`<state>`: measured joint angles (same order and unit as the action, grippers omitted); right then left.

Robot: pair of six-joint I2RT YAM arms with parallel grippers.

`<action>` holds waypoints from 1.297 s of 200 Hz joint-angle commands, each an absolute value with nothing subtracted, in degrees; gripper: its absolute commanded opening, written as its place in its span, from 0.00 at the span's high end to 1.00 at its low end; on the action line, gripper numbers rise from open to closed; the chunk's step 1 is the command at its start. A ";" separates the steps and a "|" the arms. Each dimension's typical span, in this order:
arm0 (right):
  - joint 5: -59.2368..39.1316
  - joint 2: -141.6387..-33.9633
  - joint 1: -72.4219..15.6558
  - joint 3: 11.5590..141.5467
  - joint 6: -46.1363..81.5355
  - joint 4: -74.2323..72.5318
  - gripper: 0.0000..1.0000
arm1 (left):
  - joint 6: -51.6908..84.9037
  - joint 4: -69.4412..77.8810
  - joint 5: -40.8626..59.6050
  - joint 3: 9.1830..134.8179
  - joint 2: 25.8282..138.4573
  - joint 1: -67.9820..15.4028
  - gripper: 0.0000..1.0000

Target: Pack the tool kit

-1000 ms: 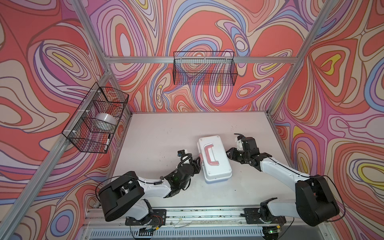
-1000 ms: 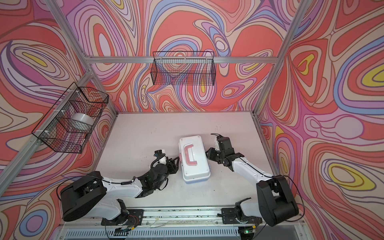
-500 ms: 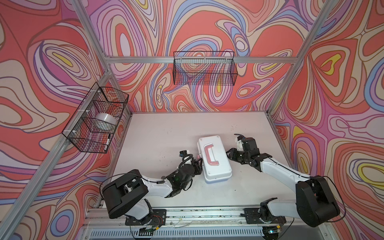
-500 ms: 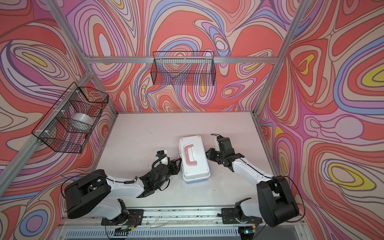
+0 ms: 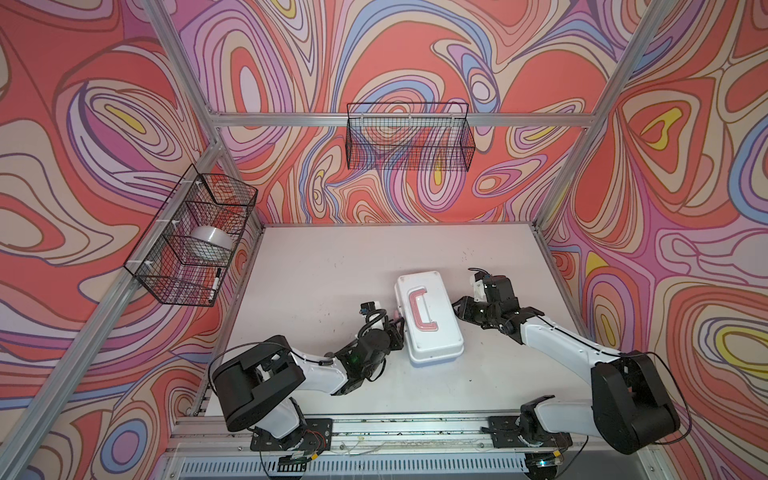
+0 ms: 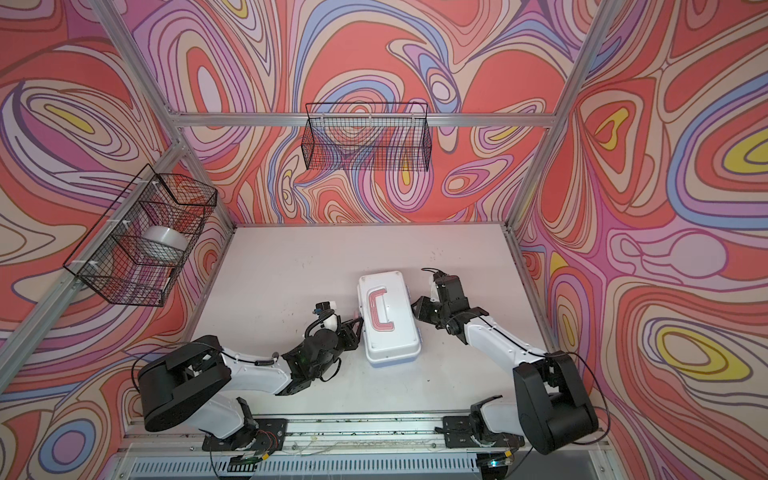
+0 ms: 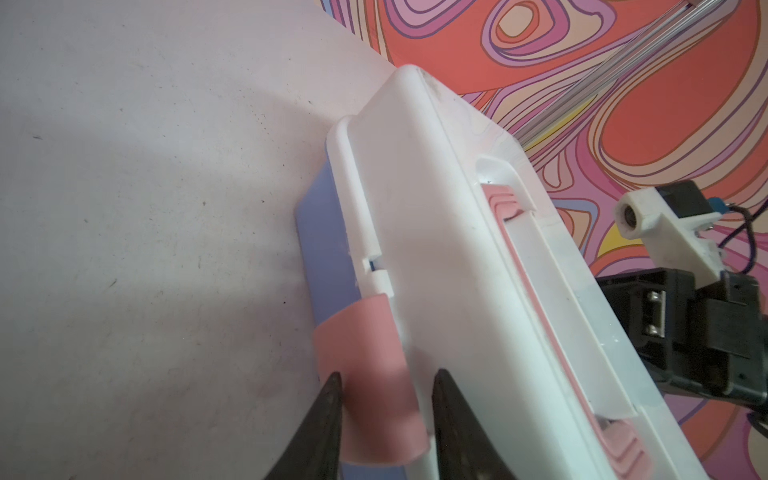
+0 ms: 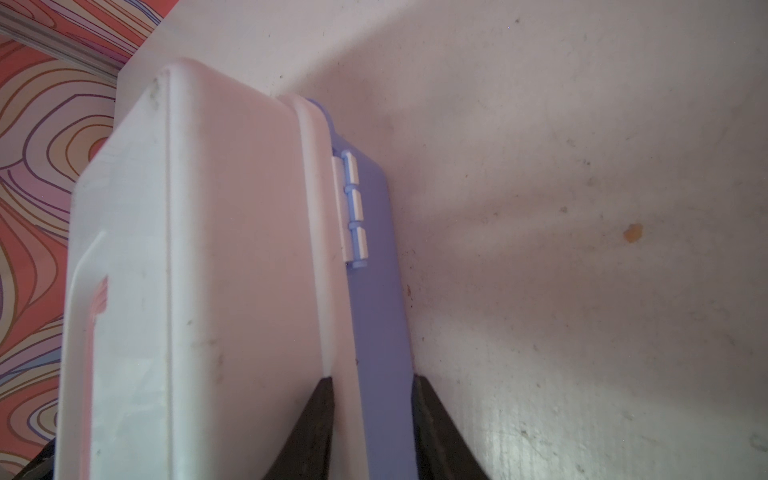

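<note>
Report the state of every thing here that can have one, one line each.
tool kit: lid shut, lying flat.
handle: folded down into the lid.
latch: down over the blue base; snapped or not, unclear.
left gripper: jaws astride the latch, pinch unclear.
right gripper: part open, astride the tool kit's hinge-side edge.
side basket: holds a white roll and a marker.

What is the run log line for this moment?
tool kit: closed | left gripper: jaws flank pink latch | right gripper: jaws astride hinge edge

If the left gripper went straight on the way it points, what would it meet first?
The pink latch on the tool kit: the left gripper has its jaws astride it in the wrist view; contact looks near, depth unclear.
</note>
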<state>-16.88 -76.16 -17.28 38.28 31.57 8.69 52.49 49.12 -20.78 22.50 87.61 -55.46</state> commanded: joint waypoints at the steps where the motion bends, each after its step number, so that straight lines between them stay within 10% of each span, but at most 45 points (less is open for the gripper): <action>1: -17.10 -75.99 -17.88 37.44 31.09 9.19 0.67 | 51.77 47.73 -19.69 23.96 86.68 -55.55 0.66; 259: -16.52 -77.19 -17.85 38.41 31.68 8.74 0.69 | 54.68 43.83 -12.04 25.06 90.00 -49.99 0.73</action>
<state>-16.80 -76.66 -17.32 38.30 31.83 7.55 53.30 43.97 -14.15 24.14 88.51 -50.28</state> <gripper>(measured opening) 0.309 0.280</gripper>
